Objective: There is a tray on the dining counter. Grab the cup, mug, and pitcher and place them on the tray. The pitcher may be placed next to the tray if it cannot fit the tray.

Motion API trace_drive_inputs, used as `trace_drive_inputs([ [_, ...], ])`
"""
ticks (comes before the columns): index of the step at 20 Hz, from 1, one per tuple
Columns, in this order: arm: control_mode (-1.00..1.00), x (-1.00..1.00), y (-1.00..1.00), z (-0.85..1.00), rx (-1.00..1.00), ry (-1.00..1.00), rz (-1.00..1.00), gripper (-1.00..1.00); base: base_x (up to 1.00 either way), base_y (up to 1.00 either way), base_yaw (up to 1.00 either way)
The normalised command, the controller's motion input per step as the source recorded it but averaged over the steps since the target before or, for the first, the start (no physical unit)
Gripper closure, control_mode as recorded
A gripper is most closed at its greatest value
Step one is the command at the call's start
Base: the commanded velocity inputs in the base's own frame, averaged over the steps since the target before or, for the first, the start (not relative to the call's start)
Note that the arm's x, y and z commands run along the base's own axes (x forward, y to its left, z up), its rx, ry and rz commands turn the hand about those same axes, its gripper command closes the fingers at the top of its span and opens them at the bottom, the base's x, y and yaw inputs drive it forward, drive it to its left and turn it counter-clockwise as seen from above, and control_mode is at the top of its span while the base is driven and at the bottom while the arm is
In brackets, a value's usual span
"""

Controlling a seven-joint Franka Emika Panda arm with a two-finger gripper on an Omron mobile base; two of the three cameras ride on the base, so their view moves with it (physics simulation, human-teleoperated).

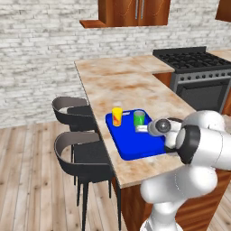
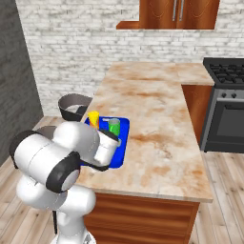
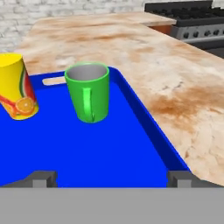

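The blue tray [image 1: 135, 145] [image 2: 125, 125] [image 3: 109, 148] lies near the front edge of the dining counter [image 1: 131, 83] [image 2: 152, 109] [image 3: 175, 78]. The yellow cup [image 1: 117, 116] [image 2: 94, 119] [image 3: 17, 87] stands upright at the tray's far left. Beside it on the tray stands the green mug [image 1: 139, 118] [image 2: 114, 127] [image 3: 89, 94], upright, its handle turned toward my hand. My gripper [image 1: 142, 129] [image 3: 111, 178] hovers low over the tray just short of the mug, open, with nothing between its fingertips [image 3: 43, 177]. The pitcher is out of view.
Two dark stools [image 1: 74, 113] [image 1: 85, 153] stand along the counter's left side. A black stove [image 1: 198, 67] [image 2: 226, 105] sits at the far right. Wooden cabinets [image 1: 135, 11] hang on the brick wall. Bare counter stretches beyond and right of the tray.
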Motion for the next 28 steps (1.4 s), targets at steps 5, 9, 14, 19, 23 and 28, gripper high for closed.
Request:
trace_drive_inputs([
  [5,-1.00,0.00,-0.01,1.00,0.00,0.22,-0.05,-1.00,0.00,0.00,0.00],
  [9,-1.00,0.00,0.00,1.00,0.00,0.23,-0.04,-1.00,0.00,0.00,0.00],
  [14,-1.00,0.01,0.00,1.00,0.00,0.22,-0.06,-1.00,0.00,0.00,0.00],
  [19,-1.00,0.04,0.00,1.00,0.00,0.22,-0.07,-1.00,0.00,0.00,0.00],
  [23,-1.00,0.00,0.00,1.00,0.00,0.27,-0.06,-1.00,0.00,0.00,0.00],
  [28,-1.00,-0.06,0.00,1.00,0.00,0.29,-0.02,-1.00,0.00,0.00,0.00],
])
